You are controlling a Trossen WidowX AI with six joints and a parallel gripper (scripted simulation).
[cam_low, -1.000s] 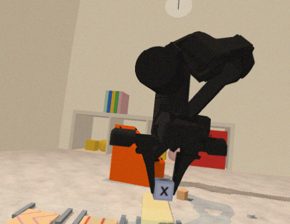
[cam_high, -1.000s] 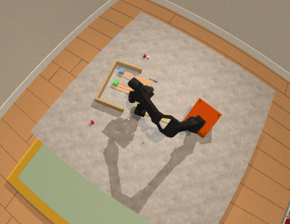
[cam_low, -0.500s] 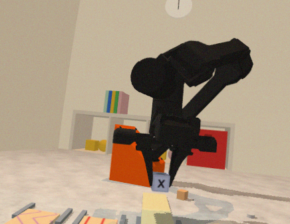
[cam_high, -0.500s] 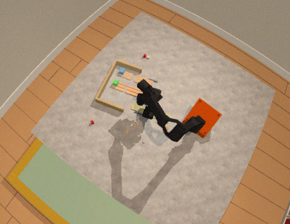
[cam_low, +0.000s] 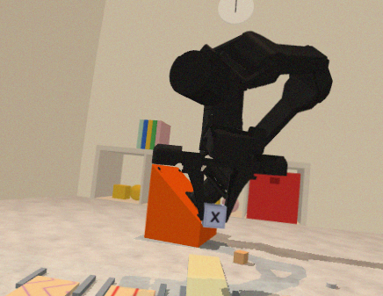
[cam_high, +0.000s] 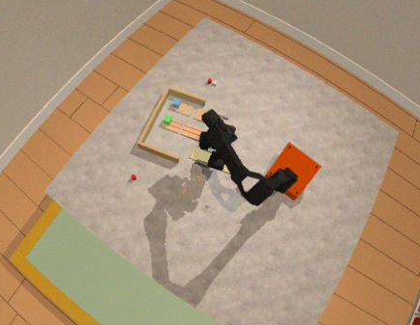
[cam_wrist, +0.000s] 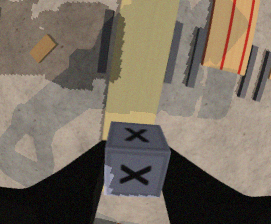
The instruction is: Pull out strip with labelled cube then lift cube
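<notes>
My gripper (cam_low: 214, 217) (cam_wrist: 134, 148) is shut on the lilac-grey cube marked with a black X (cam_low: 215, 222) (cam_wrist: 136, 172). The cube is off the floor, above the near end of the plain yellow strip (cam_high: 201, 156) (cam_low: 205, 267) (cam_wrist: 142, 65). That strip lies flat between dark rails, outside the wooden walls; part of it is hidden by the arm in the top view. A red-striped strip (cam_high: 192, 131) (cam_wrist: 230, 35) lies beside it and shows a gap between two pieces. A strip with purple lines (cam_high: 185, 109) (cam_low: 44, 287) also shows separate pieces.
A green cube (cam_high: 168, 120) and a blue cube (cam_high: 176, 102) stand at the far ends of the other strips, inside the low wooden wall (cam_high: 153, 120). A small orange-brown block (cam_low: 241, 256) (cam_wrist: 43, 48) lies beside the rails. An orange wedge (cam_high: 301, 166) (cam_low: 169, 212) stands by the arm's base.
</notes>
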